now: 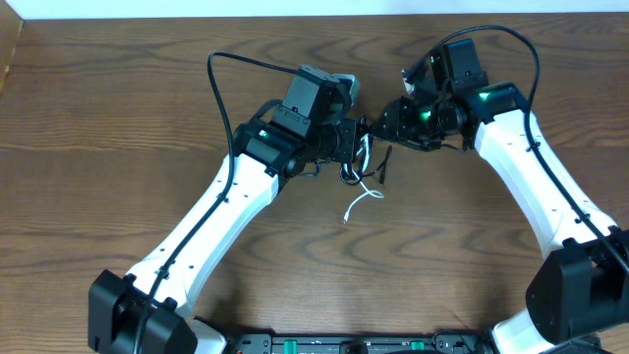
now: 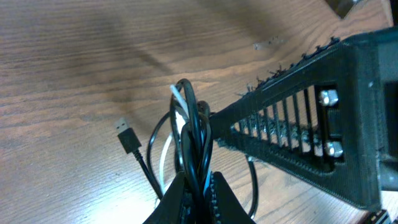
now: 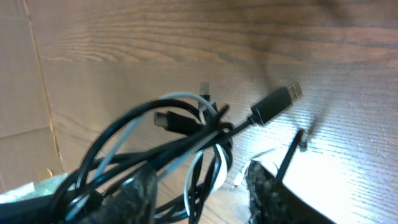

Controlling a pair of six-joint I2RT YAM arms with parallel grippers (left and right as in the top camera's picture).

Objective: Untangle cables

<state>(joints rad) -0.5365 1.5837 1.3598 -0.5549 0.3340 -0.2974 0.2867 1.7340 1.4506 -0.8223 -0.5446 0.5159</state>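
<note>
- The cables (image 1: 362,162) sit in a knotted bunch over the middle of the table (image 1: 118,108), between the two grippers
- The left gripper (image 2: 198,186) has its fingers pressed together on the bunch, pinching several loops of the black cable (image 2: 189,124) that stand up out of its fingertips
- The white cable (image 2: 176,102) runs inside those black loops; from overhead its loose end (image 1: 362,202) curls out below the bunch, toward the robot's side
- A flat plug (image 2: 127,135) shows to the left of the loops on the end of a thin black lead; I cannot tell whether it rests on the wood
- The right gripper (image 3: 200,174) has its fingers spread, and the bunch passes through the gap and over one finger without being clamped
- In the right wrist view a silver-tipped plug (image 3: 278,101) sticks out up and to the right, clear of the knot
- The two grippers are close together, and one ribbed finger (image 2: 292,137) of the right gripper is just beside the loops that the left one holds
</note>
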